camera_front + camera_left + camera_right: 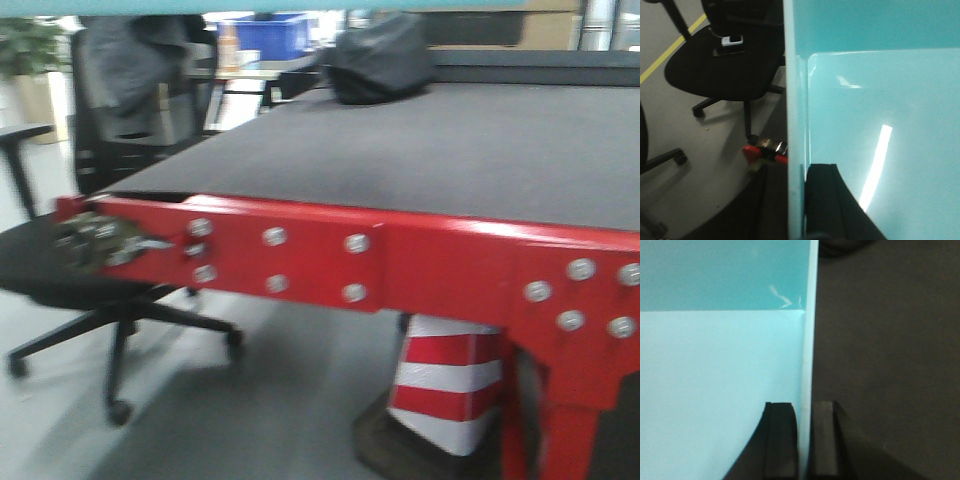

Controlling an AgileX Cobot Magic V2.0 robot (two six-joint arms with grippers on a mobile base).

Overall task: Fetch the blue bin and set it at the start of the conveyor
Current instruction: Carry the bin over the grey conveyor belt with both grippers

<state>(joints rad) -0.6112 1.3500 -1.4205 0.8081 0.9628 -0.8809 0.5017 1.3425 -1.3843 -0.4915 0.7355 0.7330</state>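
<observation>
The blue bin (715, 365) hangs between both claws at the near edge of the conveyor start (420, 150). The right wrist view shows the right gripper (802, 412) pinched on the bin's right wall, belt beside it. The left wrist view shows the left gripper (792, 175) clamped on the left wall, off the conveyor's left corner, above an office chair (720, 70). Only the front view shows a dark bag (380, 60) at the belt's far edge and a striped cone (445, 385) beneath.

Conveyor start (420, 150); dark bundle (380, 60) atop
</observation>
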